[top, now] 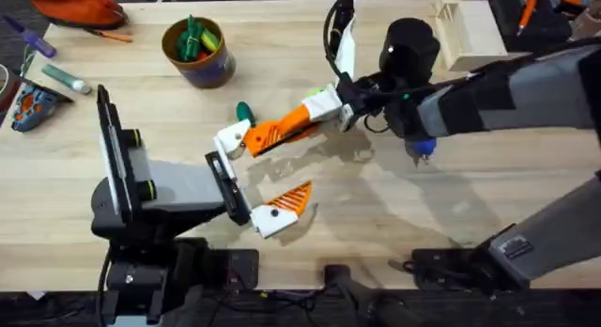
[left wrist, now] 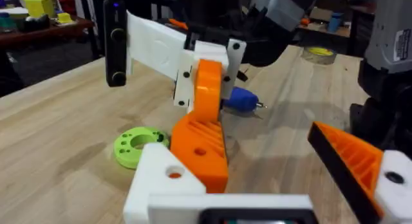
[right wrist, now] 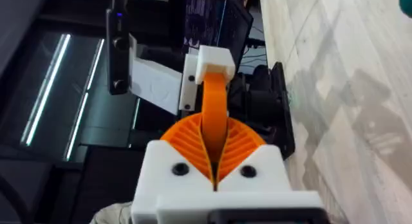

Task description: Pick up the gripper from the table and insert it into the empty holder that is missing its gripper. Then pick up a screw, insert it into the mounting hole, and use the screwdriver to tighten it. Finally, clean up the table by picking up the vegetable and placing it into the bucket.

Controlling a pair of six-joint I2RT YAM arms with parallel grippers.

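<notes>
A: Left arm (top: pixel 141 205)? Black base, grey-white link, two black knobs with lime-green rings.
B: Its fingers (top: pixel 282 210): white wedges, orange ribbed pads, dark screw heads in the white.
A: Right arm (top: pixel 507 92)? Grey and black links, round black joint, black cable looping by the wrist, white label near the base.
B: Right fingers (right wrist: pixel 187 143) same, white blocks, orange ribs, two black screws.
</notes>
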